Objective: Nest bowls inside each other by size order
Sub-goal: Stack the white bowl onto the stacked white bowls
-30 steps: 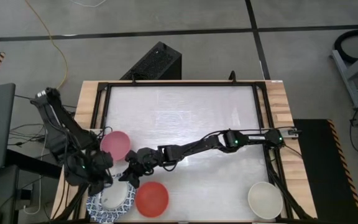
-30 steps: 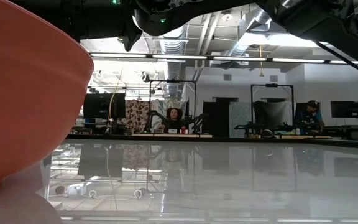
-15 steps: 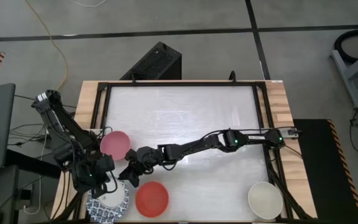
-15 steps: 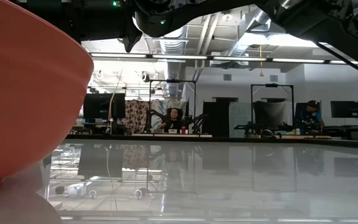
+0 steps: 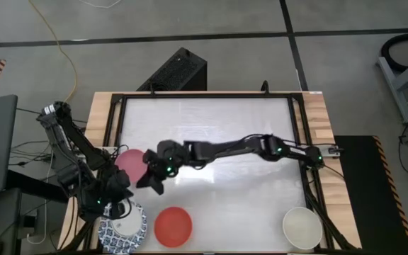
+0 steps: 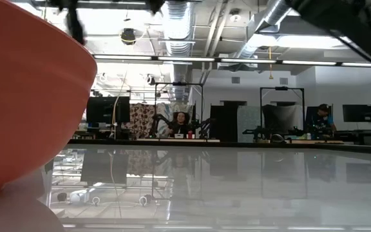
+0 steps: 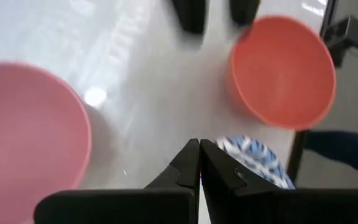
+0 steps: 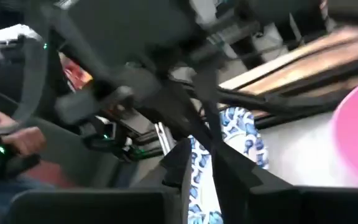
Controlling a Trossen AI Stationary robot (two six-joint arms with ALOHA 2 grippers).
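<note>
A stack of blue-and-white patterned bowls [image 5: 122, 230] rests on the table at the near left corner; it also shows in the left wrist view [image 7: 253, 158] and the right wrist view [image 8: 241, 134]. A red bowl [image 5: 173, 225] stands to its right, a pink bowl [image 5: 127, 159] farther back, and a cream-white bowl [image 5: 302, 227] at the near right. My left gripper [image 5: 119, 205] is shut and empty, raised between the pink bowl and the stack. My right gripper [image 5: 147, 183] is open and empty at the pink bowl's right rim; its two fingers show apart in the left wrist view [image 7: 216, 12].
A black frame [image 5: 115, 120] runs around the white table top. The red bowl [image 6: 24, 96] fills the left of the low view. The table's middle and far part [image 5: 211, 120] hold nothing. People sit at benches in the room behind [image 6: 180, 122].
My right gripper has risen and gone from beside the blue-and-white stack toward the far edge, to the pink bowl's right rim; it still shows at the top of the low view. The bowls stay where they were.
</note>
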